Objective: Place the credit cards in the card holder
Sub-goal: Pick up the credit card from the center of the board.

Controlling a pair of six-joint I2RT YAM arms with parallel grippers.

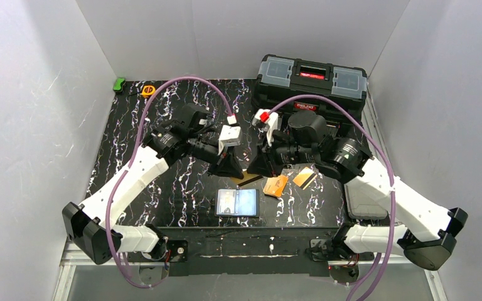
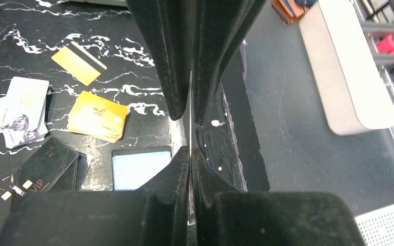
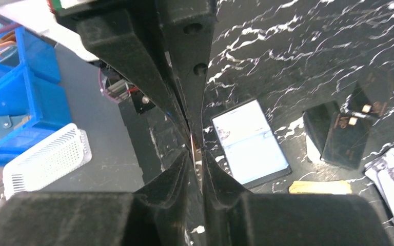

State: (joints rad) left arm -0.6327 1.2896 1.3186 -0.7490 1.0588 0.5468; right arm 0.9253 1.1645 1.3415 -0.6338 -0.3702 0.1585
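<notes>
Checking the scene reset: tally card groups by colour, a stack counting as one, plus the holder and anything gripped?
Orange-yellow stack: 1
Lone yellow striped card: 1
Silver-white pile: 1
Black VIP pile: 1
Yellow striped card pinched in left gripper: 1
Card holder, open: 1
Total: 6

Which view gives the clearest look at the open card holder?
The right wrist view: the card holder lies close and nearly whole, bluish sleeves facing up. The top external view shows it whole but small. In the left wrist view the left gripper's finger covers part of it.
</notes>
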